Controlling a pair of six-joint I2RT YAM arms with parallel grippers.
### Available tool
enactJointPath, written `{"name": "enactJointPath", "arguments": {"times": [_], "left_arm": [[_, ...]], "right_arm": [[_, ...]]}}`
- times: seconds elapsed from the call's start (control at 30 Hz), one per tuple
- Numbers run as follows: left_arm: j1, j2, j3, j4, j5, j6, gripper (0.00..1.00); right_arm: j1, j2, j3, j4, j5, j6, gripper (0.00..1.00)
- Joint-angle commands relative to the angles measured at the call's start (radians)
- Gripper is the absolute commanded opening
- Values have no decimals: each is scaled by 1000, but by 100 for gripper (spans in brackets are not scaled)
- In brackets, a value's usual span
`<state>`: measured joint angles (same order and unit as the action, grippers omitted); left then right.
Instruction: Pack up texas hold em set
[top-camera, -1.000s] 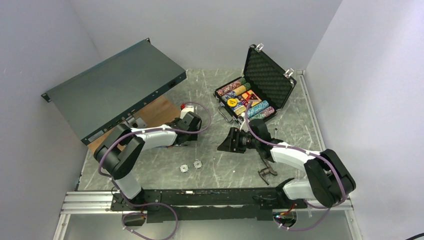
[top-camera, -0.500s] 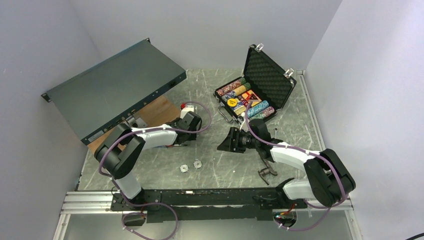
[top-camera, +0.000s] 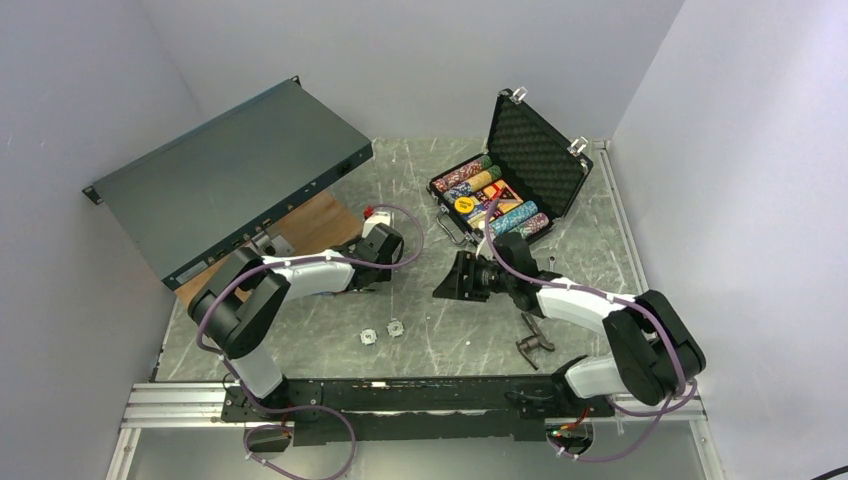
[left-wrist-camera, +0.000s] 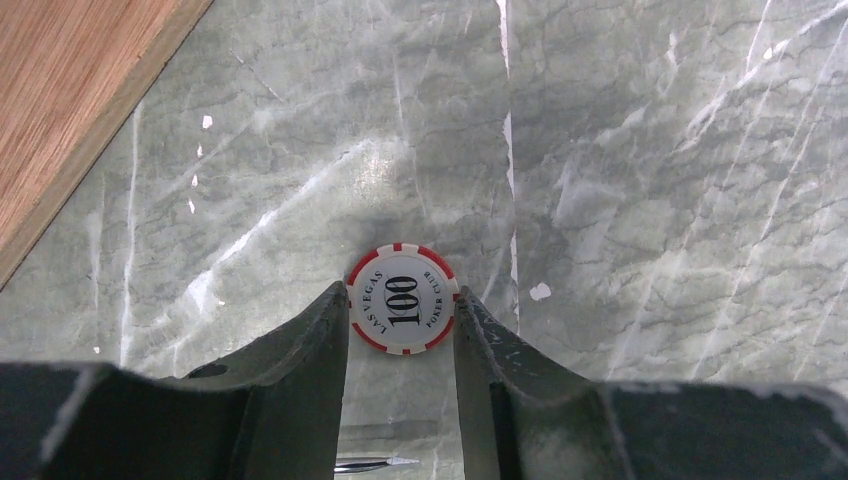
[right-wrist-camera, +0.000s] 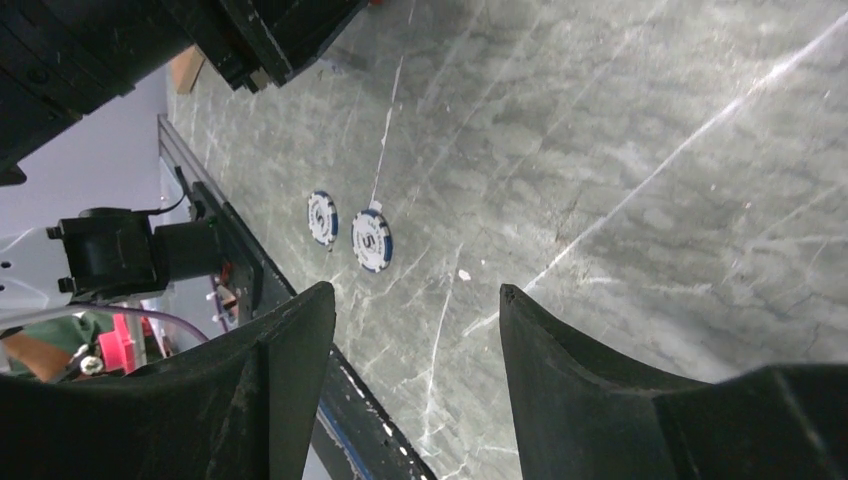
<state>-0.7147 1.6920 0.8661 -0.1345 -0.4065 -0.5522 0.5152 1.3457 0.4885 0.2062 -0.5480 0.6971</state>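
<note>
The top external camera sits high above and behind the arm bases, facing down and forward over the whole desk (top-camera: 440, 345), far enough off to take in both arms and the walls. The left wrist camera looks almost straight down past the left end effector (left-wrist-camera: 402, 325), very close to the desk, with a red-white chip (left-wrist-camera: 403, 299) in the gap. The right wrist camera, also low, is tilted and looks past the right end effector (right-wrist-camera: 415, 300) across the desk toward the near-edge rail (right-wrist-camera: 255, 275). It sees two blue-white chips (right-wrist-camera: 372, 240); the overhead view shows the same blue-white chips (top-camera: 395, 327).
</note>
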Motion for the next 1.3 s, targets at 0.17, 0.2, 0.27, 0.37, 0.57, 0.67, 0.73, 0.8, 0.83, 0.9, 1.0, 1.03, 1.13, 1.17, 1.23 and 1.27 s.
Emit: {"name": "enactJointPath", "arguments": {"times": [0.17,0.2,0.27,0.37,0.57,0.67,0.73,0.8,0.83,0.9,1.0,1.03,1.13,1.17,1.23,1.27], "left_arm": [[-19,-2,-63,-151,84,94,0],[-19,-14,-65,-148,83,104,0],[-19,-39,-67,-141,85,128,0],[-20,-82,-74,-117,114,165,0],[-32,-183,-88,-79,175,243,0],[-53,-229,-94,-59,169,287,0],[-59,-248,-90,-56,171,291,0],[-64,-267,-85,-45,182,304,0],[-68,-275,-83,-36,187,314,0],[-74,-282,-73,-21,196,339,0],[-76,-282,-54,-2,229,381,0],[-76,-279,-44,1,240,391,0],[-79,-268,-24,20,267,405,0],[-80,-269,-18,25,282,409,0],[-85,-274,-1,20,299,396,0],[-85,-276,13,2,294,371,0]], "right_arm": [[2,51,149,-96,83,-116,64],[3,57,157,-98,85,-118,64],[3,75,169,-96,88,-117,63],[3,98,195,-105,98,-118,63],[3,145,269,-86,25,-61,65],[3,185,319,-84,-36,-34,66],[3,207,338,-73,-63,-24,67],[3,216,350,-75,-64,-31,68],[2,217,347,-72,-64,-29,69],[-3,217,342,-62,-72,-14,70],[-15,213,345,-77,-78,-1,70],[-20,207,350,-90,-76,-12,70],[-22,211,390,-170,-45,-88,70],[-24,218,409,-197,-38,-114,69],[-28,222,423,-220,-36,-129,64],[-28,217,416,-217,-39,-123,62]]}}
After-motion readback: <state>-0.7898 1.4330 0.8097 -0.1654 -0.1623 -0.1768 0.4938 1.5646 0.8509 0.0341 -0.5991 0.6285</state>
